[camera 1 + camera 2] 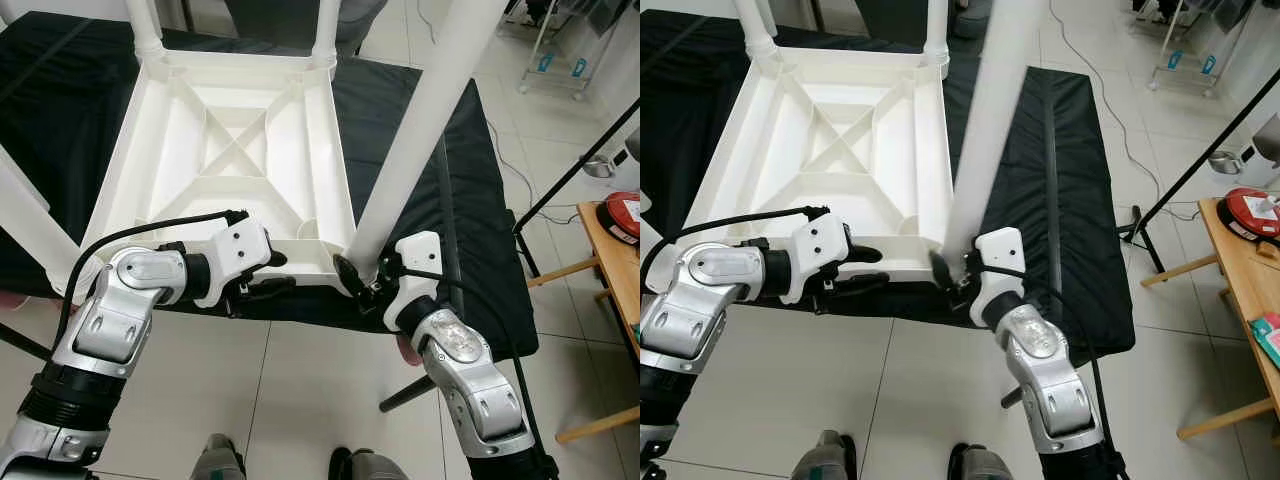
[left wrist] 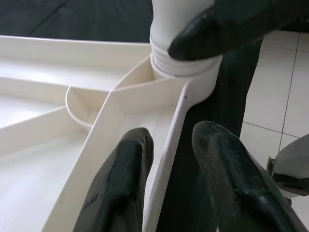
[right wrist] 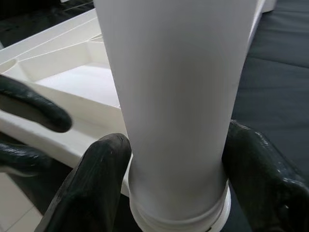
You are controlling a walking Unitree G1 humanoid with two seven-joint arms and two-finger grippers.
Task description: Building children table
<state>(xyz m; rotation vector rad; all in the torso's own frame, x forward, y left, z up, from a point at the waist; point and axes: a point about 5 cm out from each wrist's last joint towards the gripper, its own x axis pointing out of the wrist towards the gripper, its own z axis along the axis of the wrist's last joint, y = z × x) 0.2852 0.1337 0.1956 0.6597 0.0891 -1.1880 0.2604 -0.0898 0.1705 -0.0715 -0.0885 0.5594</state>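
Nearest, the right tool (image 1: 362,281) is clenched around the base of a white leg (image 1: 420,140), just above the corner socket of the upside-down tabletop (image 1: 230,150); the right wrist view shows a finger (image 3: 89,188) pressed on each side of the tube. Beside it, the left tool (image 1: 268,276) is open astride the tabletop's near rim (image 2: 164,159), one finger inside the wall and one outside. Both sit at the front edge of the black counter (image 1: 470,250). Farther back, two more legs (image 1: 146,25) stand in the far corners. If the leg leans while turning, its thread could cross and jam. If the left grip slips once closed, the tabletop could slide off the counter's edge.
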